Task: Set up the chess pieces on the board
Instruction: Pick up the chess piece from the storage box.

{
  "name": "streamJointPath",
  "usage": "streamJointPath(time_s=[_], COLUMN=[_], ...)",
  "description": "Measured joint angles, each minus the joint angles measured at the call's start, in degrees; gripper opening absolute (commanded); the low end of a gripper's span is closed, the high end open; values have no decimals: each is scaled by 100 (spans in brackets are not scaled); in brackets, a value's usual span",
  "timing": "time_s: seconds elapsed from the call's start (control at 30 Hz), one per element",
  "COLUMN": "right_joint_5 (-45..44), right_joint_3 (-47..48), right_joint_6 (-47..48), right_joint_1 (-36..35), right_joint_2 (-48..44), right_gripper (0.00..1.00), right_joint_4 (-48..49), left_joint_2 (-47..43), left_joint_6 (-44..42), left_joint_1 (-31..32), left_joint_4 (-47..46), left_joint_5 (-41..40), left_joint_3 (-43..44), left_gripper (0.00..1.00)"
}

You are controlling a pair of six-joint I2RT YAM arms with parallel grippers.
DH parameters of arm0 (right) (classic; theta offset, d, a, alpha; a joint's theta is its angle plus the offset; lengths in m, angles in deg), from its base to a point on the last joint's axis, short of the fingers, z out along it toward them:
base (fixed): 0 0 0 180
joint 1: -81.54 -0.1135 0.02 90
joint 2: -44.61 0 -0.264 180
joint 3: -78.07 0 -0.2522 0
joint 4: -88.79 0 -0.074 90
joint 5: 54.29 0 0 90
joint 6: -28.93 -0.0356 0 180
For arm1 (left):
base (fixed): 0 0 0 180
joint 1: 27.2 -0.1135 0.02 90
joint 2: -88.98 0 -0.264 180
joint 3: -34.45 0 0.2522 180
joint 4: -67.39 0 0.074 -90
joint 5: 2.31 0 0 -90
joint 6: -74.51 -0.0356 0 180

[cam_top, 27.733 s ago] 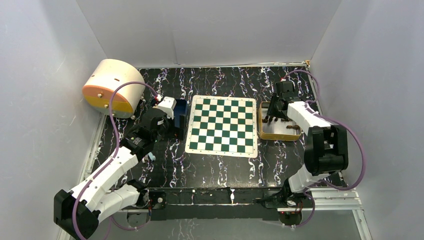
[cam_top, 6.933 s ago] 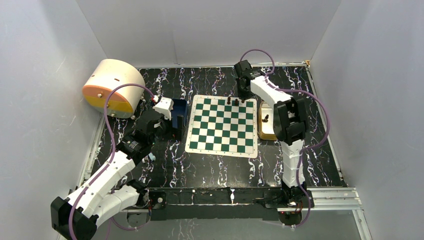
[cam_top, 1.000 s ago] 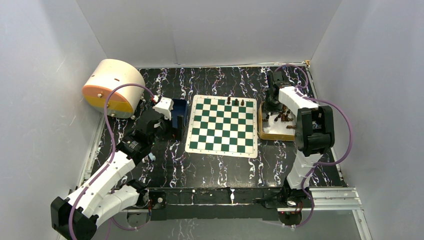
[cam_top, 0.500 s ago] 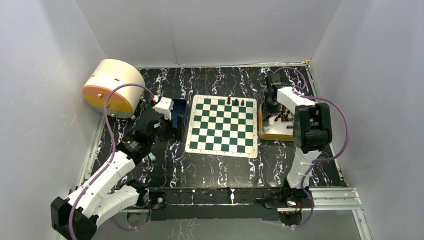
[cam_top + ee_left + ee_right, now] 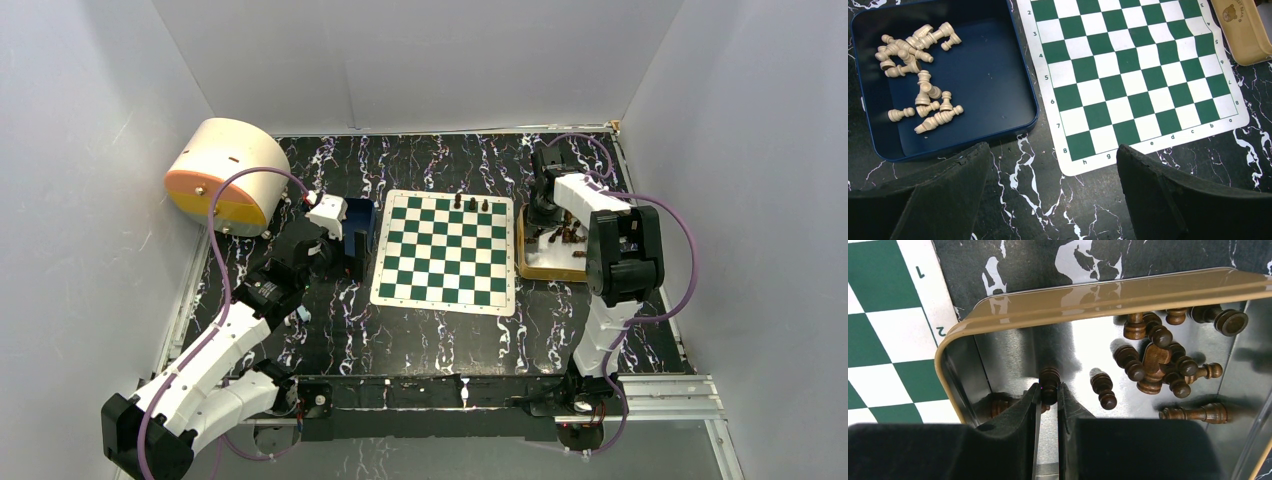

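The right end effector (image 5: 1049,390) reaches down into the gold tin tray (image 5: 1098,292). Its fingers are pressed together on one dark chess piece (image 5: 1049,377), which stands close to the tray corner next to the board (image 5: 878,335). The tray wall rises just beside that grip. A second piece (image 5: 997,407) lies at the foot of the wall, right by one finger. A fallen piece (image 5: 1103,389) lies near on the other side. The remaining dark pieces (image 5: 1155,355) are tangled in a heap farther along the tray floor, apart from the fingers.

From above, the tray sits just beside the board's right edge on the black marbled counter (image 5: 430,340). Three placed pieces (image 5: 471,203) stand in the board's far row, and its other squares are bare.

The left end effector (image 5: 1052,150) hangs with its fingers spread wide, holding nothing, over the counter by the board's left edge. Under it sits a blue tray (image 5: 983,65) with a loose pile of cream pieces (image 5: 924,77) lying on their sides. A round cream-and-orange drum (image 5: 222,175) stands in the far left corner.
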Motion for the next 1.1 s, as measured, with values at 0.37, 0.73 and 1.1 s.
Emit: streamJointPath(time_s=[0.37, 0.73, 1.1], right_joint_5=[-92, -149, -37], right_joint_3=[199, 474, 944], right_joint_6=[2, -15, -50], right_joint_1=[0, 0, -243], right_joint_2=[-2, -153, -476], right_gripper=[18, 18, 18], right_joint_4=[-111, -417, -457], left_joint_2=[0, 0, 0], left_joint_6=[0, 0, 0], left_joint_1=[0, 0, 0], left_joint_4=[0, 0, 0], left_joint_5=[0, 0, 4], left_joint_3=[0, 0, 0], left_gripper=[94, 93, 94])
